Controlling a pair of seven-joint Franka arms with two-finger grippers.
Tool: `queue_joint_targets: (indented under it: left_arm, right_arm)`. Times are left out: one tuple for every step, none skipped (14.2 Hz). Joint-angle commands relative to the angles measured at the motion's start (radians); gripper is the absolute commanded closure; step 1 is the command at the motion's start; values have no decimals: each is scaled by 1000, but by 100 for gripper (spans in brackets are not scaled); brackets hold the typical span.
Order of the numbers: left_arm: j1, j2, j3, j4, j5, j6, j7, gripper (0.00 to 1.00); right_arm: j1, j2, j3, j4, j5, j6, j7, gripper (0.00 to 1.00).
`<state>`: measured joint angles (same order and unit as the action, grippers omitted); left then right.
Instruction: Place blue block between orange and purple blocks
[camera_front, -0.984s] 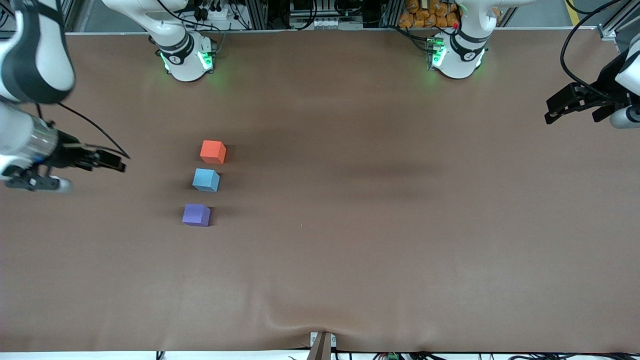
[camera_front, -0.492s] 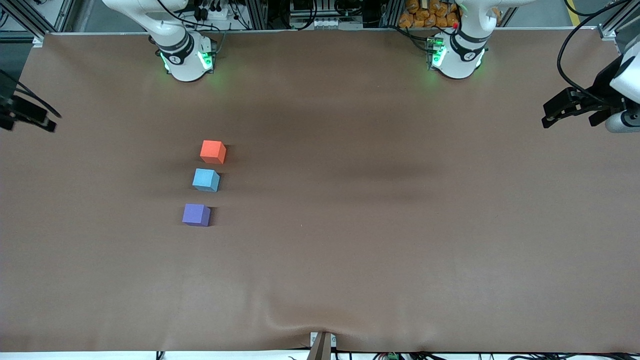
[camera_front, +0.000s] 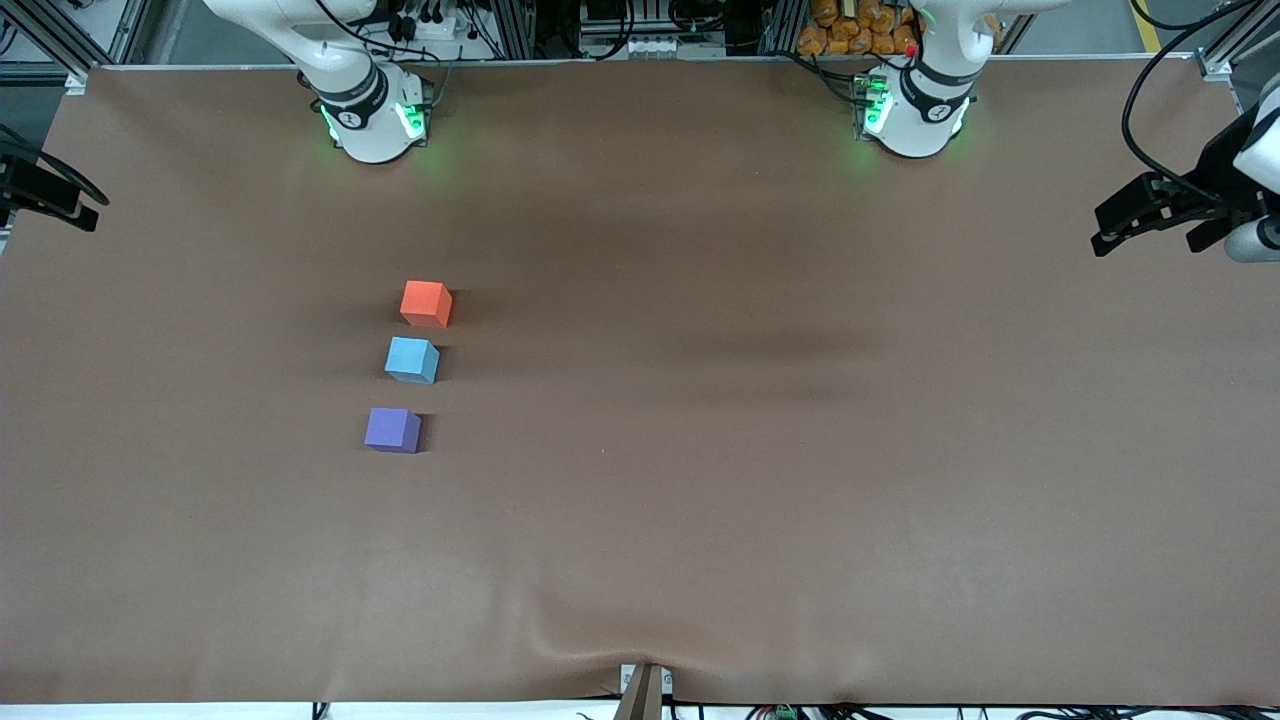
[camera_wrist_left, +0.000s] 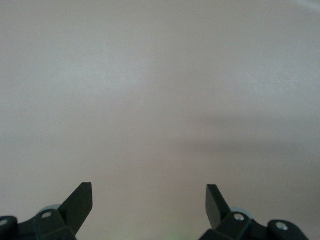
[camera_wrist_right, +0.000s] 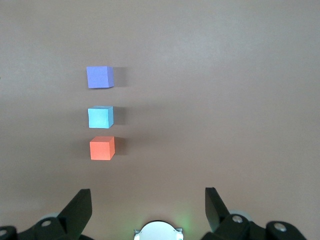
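Note:
The blue block (camera_front: 411, 360) sits on the brown table between the orange block (camera_front: 426, 303), farther from the front camera, and the purple block (camera_front: 392, 430), nearer to it. The three stand apart in a slightly slanted row. The right wrist view shows the same row: purple block (camera_wrist_right: 99, 77), blue block (camera_wrist_right: 100, 117), orange block (camera_wrist_right: 102, 148). My right gripper (camera_wrist_right: 148, 205) is open and empty, up at the table's edge at the right arm's end (camera_front: 55, 198). My left gripper (camera_wrist_left: 149, 200) is open and empty over bare table at the left arm's end (camera_front: 1125, 220).
The two arm bases (camera_front: 375, 115) (camera_front: 912, 110) with green lights stand along the table's back edge. The right arm's base also shows in the right wrist view (camera_wrist_right: 157, 231). A wrinkle in the table cover (camera_front: 600, 640) lies at the near edge.
My right arm has pulled away from beside the blocks, out to the table's edge at its own end. The left gripper has barely shifted. The blocks have not moved.

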<state>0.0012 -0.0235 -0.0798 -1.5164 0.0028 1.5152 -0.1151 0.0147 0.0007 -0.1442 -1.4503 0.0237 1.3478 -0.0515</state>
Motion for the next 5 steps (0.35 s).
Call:
queue_joint_targets:
  left_arm:
    - [-1, -23, -6, -4, 9, -1, 15, 0]
    - [-3, -24, -8, -4, 9, -9, 14, 0]
    - [-4, -24, -8, -4, 9, -10, 14, 0]
    - [-3, -24, -8, -4, 9, -10, 14, 0]
    - [-4, -24, -8, -4, 9, -10, 14, 0]
  right_arm:
    - [16, 4, -11, 22, -21, 14, -5, 0]
    - [16, 4, -11, 21, -21, 14, -5, 0]
    - [16, 4, -11, 19, -21, 14, -5, 0]
    - [14, 2, -11, 21, -21, 14, -8, 0]
    - [13, 4, -11, 21, -21, 14, -8, 0]
